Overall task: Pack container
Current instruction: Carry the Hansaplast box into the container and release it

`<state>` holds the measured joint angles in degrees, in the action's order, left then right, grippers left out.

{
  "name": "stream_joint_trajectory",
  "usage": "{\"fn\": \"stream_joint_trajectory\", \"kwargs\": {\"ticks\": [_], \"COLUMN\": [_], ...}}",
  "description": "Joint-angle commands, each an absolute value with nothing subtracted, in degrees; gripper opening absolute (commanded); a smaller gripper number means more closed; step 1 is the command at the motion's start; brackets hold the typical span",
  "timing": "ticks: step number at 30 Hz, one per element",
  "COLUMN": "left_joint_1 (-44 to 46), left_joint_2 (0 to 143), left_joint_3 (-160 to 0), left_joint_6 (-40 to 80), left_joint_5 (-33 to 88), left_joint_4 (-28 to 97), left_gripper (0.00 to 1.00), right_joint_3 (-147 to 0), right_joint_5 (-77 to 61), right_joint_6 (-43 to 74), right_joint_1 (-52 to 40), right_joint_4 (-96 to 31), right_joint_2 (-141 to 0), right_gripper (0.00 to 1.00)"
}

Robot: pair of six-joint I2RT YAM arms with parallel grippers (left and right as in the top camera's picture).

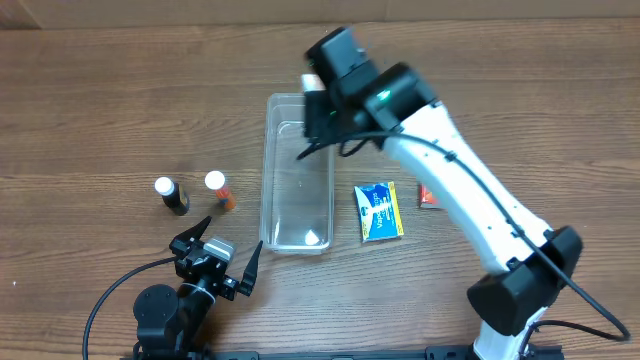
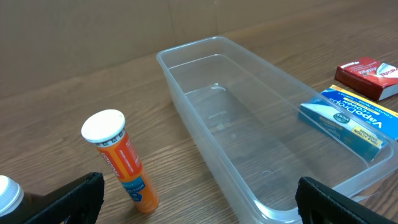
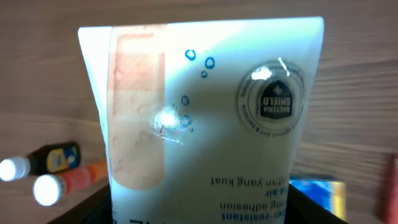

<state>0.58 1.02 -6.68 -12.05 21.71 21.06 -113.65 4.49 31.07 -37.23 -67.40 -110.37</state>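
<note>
**Container under the right hand, white pack held above its far end**

Container (image 1: 297,175), a clear, long, narrow bin with rounded corners and a rim, lies on the wooden surface (image 1: 100,100) near the middle, its length running from near to far. The right hand (image 1: 320,108) hangs over the far end of the container, reaching in from the near right. It grips a white pack (image 3: 205,118), which fills most of the right wrist view. The pack carries a picture of a plaster strip on the left, a round "BACTERIA SHIELD" seal on the right, and lines of blue print lower down. How far above the container the pack hangs, I cannot tell.

The left hand (image 1: 234,235) sits low at the near left, just beside the container's near left corner, and its two dark fingers (image 2: 68,199) are spread wide with nothing between them. From its wrist view the container stretches away ahead and to the left.

Left of the container stand an orange tube (image 1: 220,190) with a white cap and, further left, a dark bottle (image 1: 172,196), also white-capped; the two are near each other but apart. Right of the container lies a blue box (image 1: 380,211), flat and close beside it, and beyond it to the right a small red box (image 1: 428,196), partly hidden under the right arm.
</note>
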Motion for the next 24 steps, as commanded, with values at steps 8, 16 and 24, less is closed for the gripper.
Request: {"fn": "stream_joint_trajectory", "kwargs": {"ticks": [8,16,24], "left_joint_1": [0.0,0.0,0.0], "left_joint_2": [0.7,0.7,0.7], "left_joint_3": [-6.3,-6.3,-6.3], "left_joint_6": [-12.7,-12.7,-12.7], "left_joint_5": [22.1,22.1,22.1], "left_joint_4": [20.8,20.8,20.8], "left_gripper": [1.00,1.00,1.00], "right_joint_3": [-105.2,-105.7,-110.9], "right_joint_5": [2.0,-0.1,4.8], "right_joint_6": [35.6,35.9,32.5], "right_joint_1": [-39.4,-39.4,-35.7], "right_joint_4": [-50.4,-44.8,-59.0], "right_joint_2": [-122.1,-124.9,-112.6], "right_gripper": [0.67,0.85,0.99]}}
